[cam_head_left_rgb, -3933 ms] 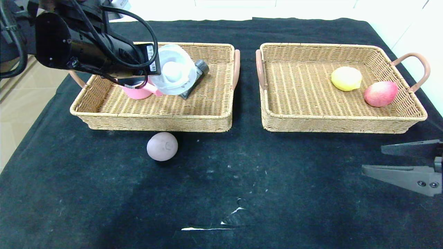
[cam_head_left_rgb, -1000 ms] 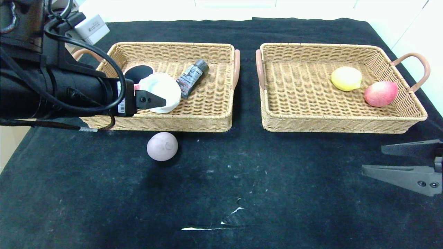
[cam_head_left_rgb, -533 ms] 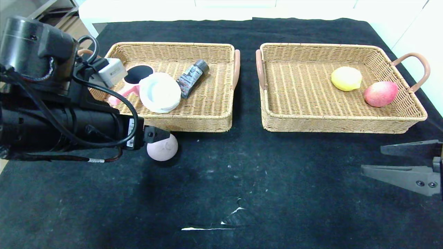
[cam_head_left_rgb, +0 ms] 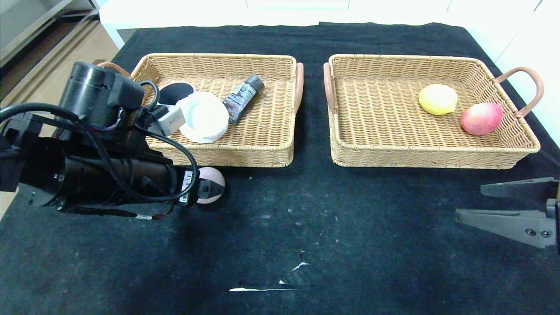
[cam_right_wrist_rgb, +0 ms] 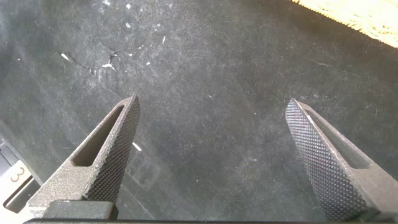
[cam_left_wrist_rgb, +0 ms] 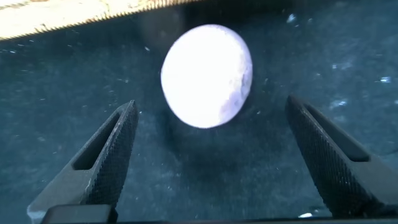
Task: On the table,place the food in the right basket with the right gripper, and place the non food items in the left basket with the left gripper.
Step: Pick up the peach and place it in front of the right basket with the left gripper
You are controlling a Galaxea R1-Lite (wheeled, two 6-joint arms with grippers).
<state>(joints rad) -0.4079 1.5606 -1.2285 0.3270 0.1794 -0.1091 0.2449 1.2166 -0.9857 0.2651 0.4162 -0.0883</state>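
One food piece, the pale mauve-grey ball (cam_head_left_rgb: 214, 181), remains on the table (cam_head_left_rgb: 350, 227), just before the left basket (cam_head_left_rgb: 227, 153). Left gripper (cam_left_wrist_rgb: 211, 155) hovers spread wide around it, grasping nothing; by the task, it should collect the ball, the right gripper (cam_head_left_rgb: 503, 203) staying parked, wide open and empty.

Pale wood-tone floor (cam_head_left_rgb: 48, 65) runs along the left side of the work surface, with the edge of a grey shelf unit (cam_head_left_rgb: 30, 17) in the far left corner. A bright white counter or ledge (cam_head_left_rgb: 280, 11) sits behind, strongly lit, nearly washed out. White surface (cam_head_left_rgb: 531, 39) also on the far right.
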